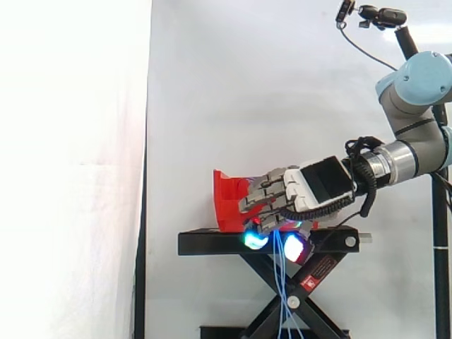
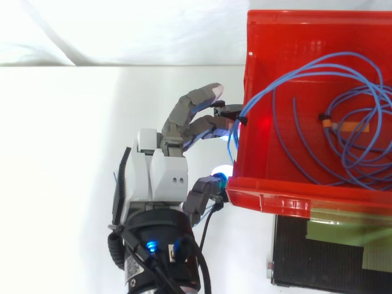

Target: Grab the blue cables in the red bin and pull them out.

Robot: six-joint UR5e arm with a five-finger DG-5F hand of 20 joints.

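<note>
The red bin (image 2: 267,199) rests on the black stand (image 1: 212,244) with its open front facing my hand (image 2: 162,171). Thin blue cables (image 2: 257,100) lie coiled inside the bin, and a strand runs over the front edge into my fingers. In the side view my hand (image 1: 311,187) is at the bin (image 1: 229,201) front, with its fingers curled and its pads glowing cyan and white. It is shut on the blue cables (image 1: 282,282), which hang from it down past the stand.
An orange tag (image 2: 346,126) binds the coil deep in the bin. The stand is a black scissor lift (image 1: 296,304). A camera on a pole (image 1: 385,15) stands at the upper right. A white curtain hangs behind.
</note>
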